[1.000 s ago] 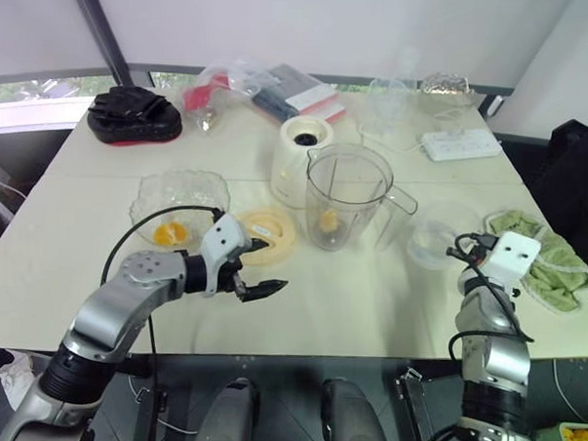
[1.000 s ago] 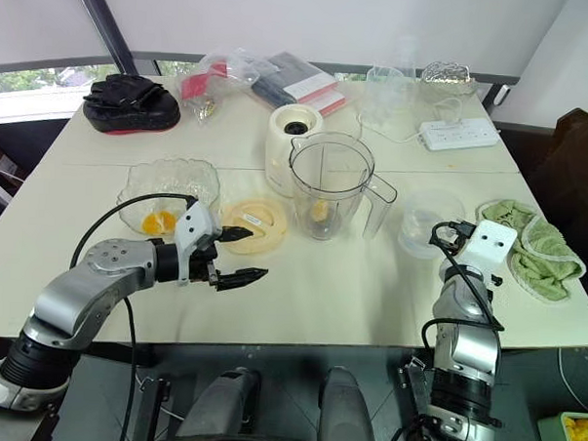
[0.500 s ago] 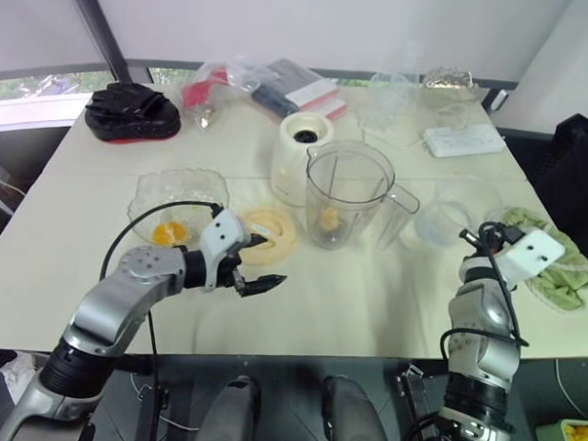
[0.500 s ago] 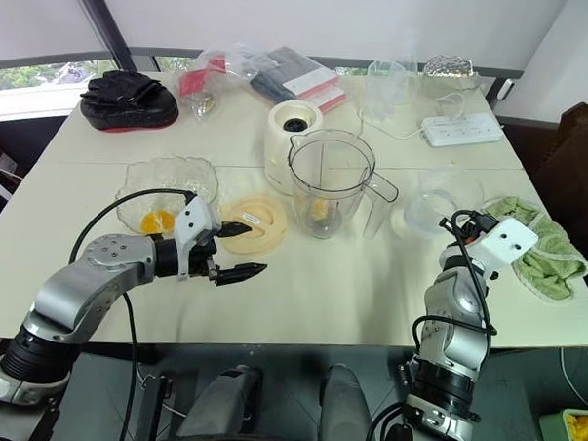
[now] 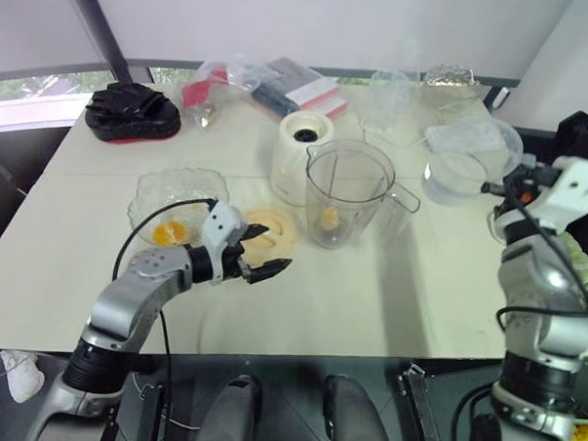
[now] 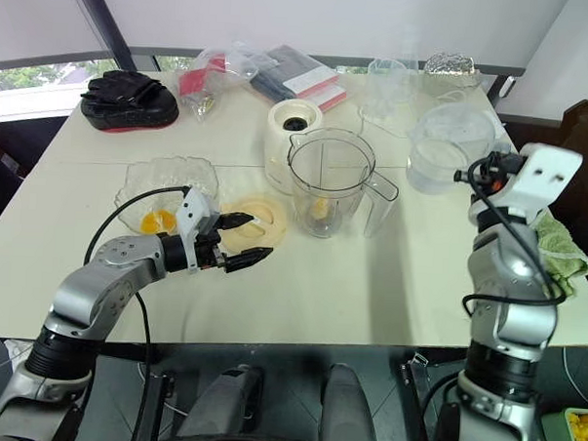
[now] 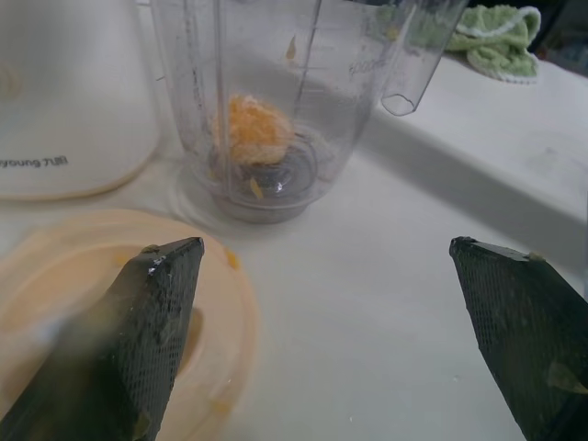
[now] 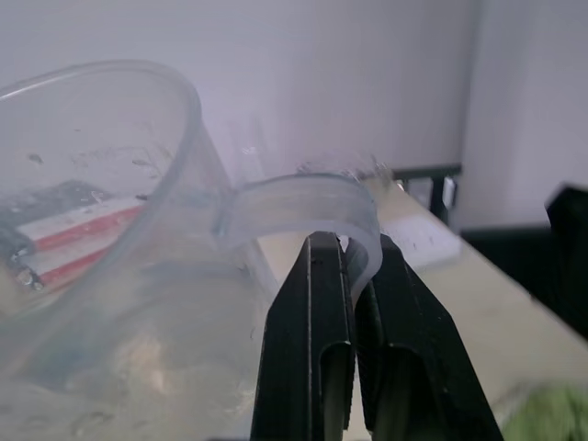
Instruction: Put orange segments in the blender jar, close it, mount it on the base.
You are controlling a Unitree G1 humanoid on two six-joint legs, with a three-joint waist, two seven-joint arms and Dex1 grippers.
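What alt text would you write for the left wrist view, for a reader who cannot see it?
The left gripper, wide open, faces the clear blender jar, which holds one orange segment. The white base and yellow lid sit beside the jar.

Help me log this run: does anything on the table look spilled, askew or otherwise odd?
Minor mess only: orange pulp flecks sit by the rim of the yellow lid and smear the blender jar wall. Also, the right gripper holds a clear jug by its handle, off the table.
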